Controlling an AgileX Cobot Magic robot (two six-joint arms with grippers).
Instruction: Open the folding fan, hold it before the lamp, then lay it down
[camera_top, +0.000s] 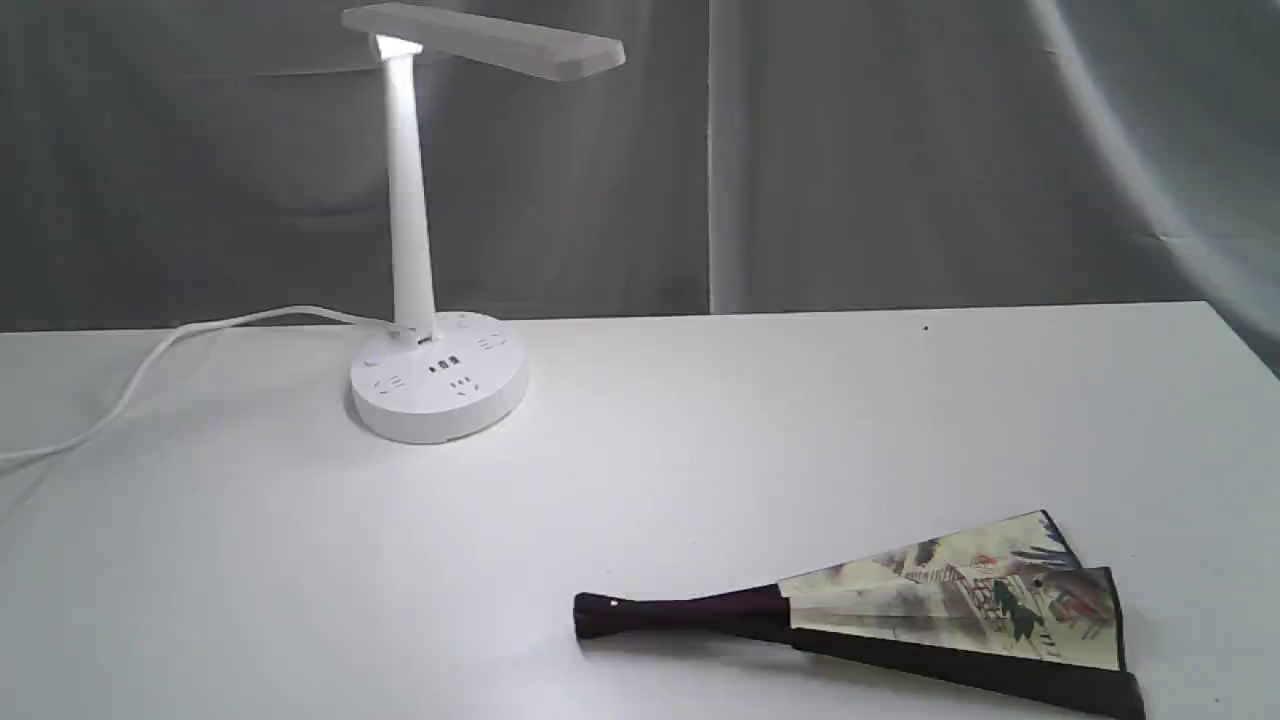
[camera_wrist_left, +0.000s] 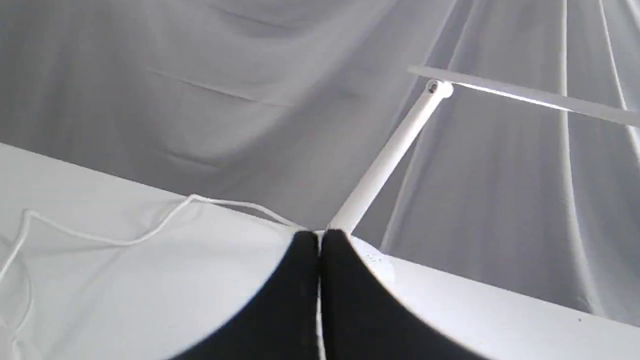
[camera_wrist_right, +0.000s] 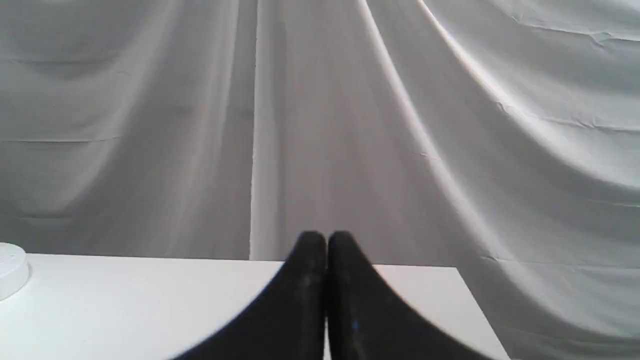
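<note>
The folding fan lies flat on the white table at the front right, only partly spread, its cream painted leaf to the right and its dark maroon pivot end pointing left. The white lamp stands at the back left, lit, with its bar head overhead; the left wrist view shows the lamp's post too. Neither arm appears in the exterior view. My left gripper is shut with nothing between its black fingers. Equally bare and shut is my right gripper, which faces the curtain. Both wrist views miss the fan.
The lamp's white cord trails off to the left across the table. A grey curtain hangs behind the table's far edge. The table's right edge runs well away from the fan.
</note>
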